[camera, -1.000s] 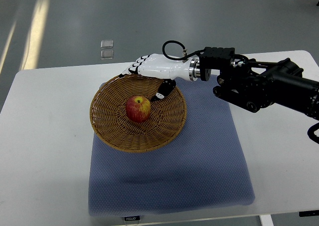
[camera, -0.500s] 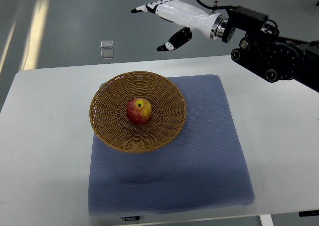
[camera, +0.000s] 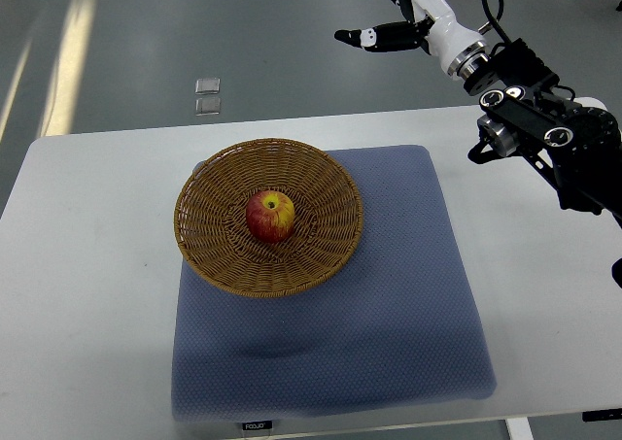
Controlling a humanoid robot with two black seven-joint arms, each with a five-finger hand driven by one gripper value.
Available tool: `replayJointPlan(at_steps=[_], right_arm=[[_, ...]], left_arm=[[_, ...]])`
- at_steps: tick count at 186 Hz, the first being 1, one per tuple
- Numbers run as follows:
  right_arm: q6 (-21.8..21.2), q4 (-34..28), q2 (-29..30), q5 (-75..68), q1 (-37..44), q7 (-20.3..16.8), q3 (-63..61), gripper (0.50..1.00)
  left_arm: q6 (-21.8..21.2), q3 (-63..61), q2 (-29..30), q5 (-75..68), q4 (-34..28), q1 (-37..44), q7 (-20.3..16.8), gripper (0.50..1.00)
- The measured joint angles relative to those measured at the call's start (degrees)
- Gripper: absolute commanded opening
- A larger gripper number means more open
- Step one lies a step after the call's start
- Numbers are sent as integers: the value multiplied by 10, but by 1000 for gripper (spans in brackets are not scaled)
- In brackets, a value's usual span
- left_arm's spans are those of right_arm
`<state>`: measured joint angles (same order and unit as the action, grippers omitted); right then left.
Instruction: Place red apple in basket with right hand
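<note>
A red apple (camera: 270,215) with a yellow patch lies in the middle of the round wicker basket (camera: 209,251). The basket stands on the upper left part of a blue-grey mat (camera: 389,314). My right hand (camera: 389,13) is raised high at the top of the picture, well behind and to the right of the basket, its black fingers spread and holding nothing. Part of the hand runs off the top edge. Its black arm (camera: 544,129) enters from the right edge. The left arm does not show.
The mat lies on a white table (camera: 87,294) with bare surface to its left and right. Beyond the table's far edge is grey floor with two small pale squares (camera: 207,95).
My right hand has let go of the apple, lifted out of the basket and swung up and to the right, away from it. The apple and basket stay in place.
</note>
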<state>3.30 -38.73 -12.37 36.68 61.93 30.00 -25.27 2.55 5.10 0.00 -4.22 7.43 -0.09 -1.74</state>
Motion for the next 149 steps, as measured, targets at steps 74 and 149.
replayJointPlan(at_steps=[74, 149], right_arm=[[-15, 22, 4, -313, -36, -131, -1, 919], [-136, 31, 3, -370, -73, -139, -21, 921]], left_arm=[[0, 0, 0, 0, -1, 0, 0, 1000], [0, 0, 0, 0, -1, 0, 0, 1000]])
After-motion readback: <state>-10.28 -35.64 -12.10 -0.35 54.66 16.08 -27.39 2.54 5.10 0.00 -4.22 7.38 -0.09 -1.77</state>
